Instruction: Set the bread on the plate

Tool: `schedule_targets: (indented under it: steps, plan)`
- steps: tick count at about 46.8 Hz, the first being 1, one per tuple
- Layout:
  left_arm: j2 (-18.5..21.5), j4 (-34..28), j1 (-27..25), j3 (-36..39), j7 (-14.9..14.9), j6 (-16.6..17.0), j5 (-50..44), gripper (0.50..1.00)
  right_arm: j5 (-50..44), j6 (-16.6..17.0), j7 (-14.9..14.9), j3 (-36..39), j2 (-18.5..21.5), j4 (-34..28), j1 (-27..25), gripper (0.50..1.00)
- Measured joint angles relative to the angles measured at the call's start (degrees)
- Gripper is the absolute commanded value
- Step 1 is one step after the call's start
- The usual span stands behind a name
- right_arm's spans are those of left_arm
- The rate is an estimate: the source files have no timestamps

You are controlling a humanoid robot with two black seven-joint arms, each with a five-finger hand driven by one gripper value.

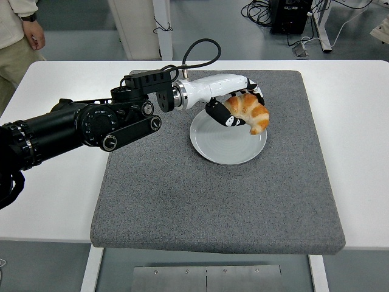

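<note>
A golden-brown croissant (251, 110) is held in my left hand (234, 106), whose white-and-black fingers are curled around it. The hand holds the bread low over the far right part of the pale grey plate (219, 149), which lies on the dark grey mat (182, 201). Whether the croissant touches the plate I cannot tell. My black left arm (91, 125) reaches in from the left edge across the mat. My right arm is out of sight.
The mat covers the middle of the white table (55, 182). A person (18, 36) stands beyond the table's far left corner. Cables and equipment lie on the floor behind the table.
</note>
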Motion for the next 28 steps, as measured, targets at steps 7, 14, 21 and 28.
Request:
schedule_targets:
  steps: [7,14,21,28]
  plan:
    - [-0.2,1.2,0.6,2.2,0.0,0.5,0.0,0.500,0.0,0.0,0.0,0.0,0.0,0.0,0.0,1.000]
    - [-0.3,2.1,1.3,3.6,-0.1,1.8,-0.2,0.500,0.0,0.0,0.0,0.0,0.0,0.0,0.0,1.000]
    - [-0.3,2.6,2.8,3.7,-0.1,2.3,-0.2,0.500,0.0,0.0,0.0,0.0,0.0,0.0,0.0,1.000]
    - [-0.3,2.7,3.4,3.9,-0.1,2.9,-0.2,0.500,0.0,0.0,0.0,0.0,0.0,0.0,0.0,1.000]
